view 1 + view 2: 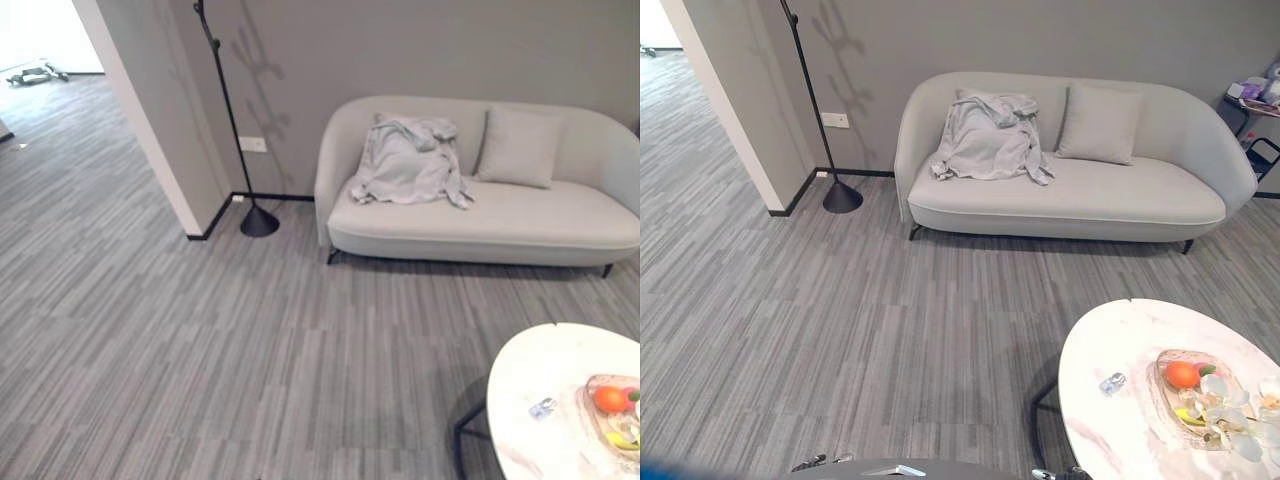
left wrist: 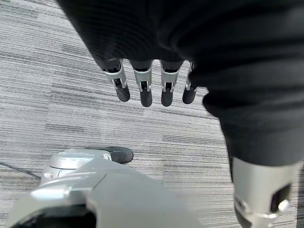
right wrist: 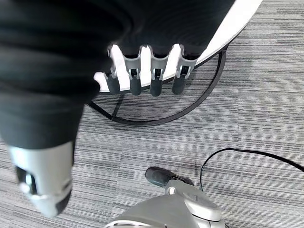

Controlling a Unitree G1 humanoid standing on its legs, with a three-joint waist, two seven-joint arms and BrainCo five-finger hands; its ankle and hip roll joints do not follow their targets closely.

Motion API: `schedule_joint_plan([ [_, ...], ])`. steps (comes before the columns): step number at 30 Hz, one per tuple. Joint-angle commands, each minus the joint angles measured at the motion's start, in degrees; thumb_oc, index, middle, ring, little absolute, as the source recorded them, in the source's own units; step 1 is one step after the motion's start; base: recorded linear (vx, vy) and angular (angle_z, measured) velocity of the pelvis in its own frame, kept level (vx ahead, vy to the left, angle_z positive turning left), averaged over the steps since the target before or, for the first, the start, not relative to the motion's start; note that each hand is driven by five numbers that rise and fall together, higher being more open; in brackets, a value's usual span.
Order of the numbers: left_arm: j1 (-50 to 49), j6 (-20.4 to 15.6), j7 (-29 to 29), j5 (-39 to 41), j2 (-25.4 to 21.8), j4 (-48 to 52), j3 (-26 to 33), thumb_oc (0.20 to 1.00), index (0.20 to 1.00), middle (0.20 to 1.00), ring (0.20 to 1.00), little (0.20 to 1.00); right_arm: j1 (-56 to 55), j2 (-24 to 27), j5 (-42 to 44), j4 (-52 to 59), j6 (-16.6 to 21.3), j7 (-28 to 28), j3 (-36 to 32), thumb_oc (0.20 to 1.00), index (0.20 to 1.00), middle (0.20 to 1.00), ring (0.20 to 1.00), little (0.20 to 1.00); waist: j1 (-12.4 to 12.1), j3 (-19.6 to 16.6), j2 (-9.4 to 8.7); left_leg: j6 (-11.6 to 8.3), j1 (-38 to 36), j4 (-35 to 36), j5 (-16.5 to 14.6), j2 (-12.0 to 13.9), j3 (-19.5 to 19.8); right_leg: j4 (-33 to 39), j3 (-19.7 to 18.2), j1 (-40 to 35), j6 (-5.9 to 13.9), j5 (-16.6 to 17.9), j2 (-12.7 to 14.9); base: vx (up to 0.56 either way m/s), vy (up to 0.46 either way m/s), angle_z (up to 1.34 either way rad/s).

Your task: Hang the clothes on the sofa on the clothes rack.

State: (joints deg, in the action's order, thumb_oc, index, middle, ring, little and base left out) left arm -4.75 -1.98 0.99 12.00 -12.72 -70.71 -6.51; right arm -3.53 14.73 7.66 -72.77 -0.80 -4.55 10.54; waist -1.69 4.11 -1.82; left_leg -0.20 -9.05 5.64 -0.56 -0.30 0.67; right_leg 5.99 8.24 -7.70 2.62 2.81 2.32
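A crumpled light grey garment [image 1: 410,160] lies on the left end of a pale grey sofa [image 1: 520,215], draped partly up its backrest. The clothes rack [image 1: 226,105] is a thin black pole on a cone base [image 1: 259,221], standing against the wall just left of the sofa. My left hand [image 2: 145,88] hangs over the grey carpet with straight fingers and holds nothing. My right hand [image 3: 156,78] hangs likewise, open and empty, beside the rim of the round table [image 3: 237,23]. Both hands are far from the garment.
A round white marble table [image 1: 540,400] on a black frame stands at the near right, bearing a fruit tray [image 1: 615,405] and a small wrapped item [image 1: 542,407]. A cushion [image 1: 518,147] leans on the sofa back. A wall corner [image 1: 150,120] juts out left of the rack.
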Motion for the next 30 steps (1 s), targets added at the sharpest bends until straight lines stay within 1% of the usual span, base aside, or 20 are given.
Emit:
schedule_joint_plan([
  [1,4.7,-1.0,0.7,-2.7,-0.6,-3.9,-2.3,1.000,1.000,1.000,1.000,1.000,4.2,2.7,0.8,-0.6,0.4,-0.1,0.1,1.000,1.000,1.000,1.000,1.000,0.2,1.8,1.44,-2.42,-0.3,-0.6,-2.4,0.2,-1.8,-1.0,2.3,-1.5,5.83,-3.5,2.2,0.00,0.000,0.00],
  [23,5.0,-0.8,0.0,-2.6,-0.3,-4.1,-2.5,1.000,1.000,1.000,1.000,1.000,3.9,2.4,1.3,-0.6,0.3,-0.5,0.0,1.000,1.000,1.000,1.000,1.000,0.5,2.0,1.59,-2.35,-0.7,-0.6,-2.9,0.3,-2.2,-1.0,2.3,-1.5,6.04,-3.5,2.3,0.00,0.000,0.00],
  [30,5.6,-0.7,-0.4,-2.5,-0.8,-4.2,-2.4,1.000,1.000,1.000,1.000,1.000,4.8,2.7,1.4,-0.4,-0.1,-0.4,0.1,1.000,1.000,1.000,1.000,1.000,0.3,2.9,1.58,-1.74,0.5,-0.6,-2.8,-0.2,-2.2,-1.0,1.9,-0.4,6.40,-2.9,2.9,0.01,0.037,-0.03],
])
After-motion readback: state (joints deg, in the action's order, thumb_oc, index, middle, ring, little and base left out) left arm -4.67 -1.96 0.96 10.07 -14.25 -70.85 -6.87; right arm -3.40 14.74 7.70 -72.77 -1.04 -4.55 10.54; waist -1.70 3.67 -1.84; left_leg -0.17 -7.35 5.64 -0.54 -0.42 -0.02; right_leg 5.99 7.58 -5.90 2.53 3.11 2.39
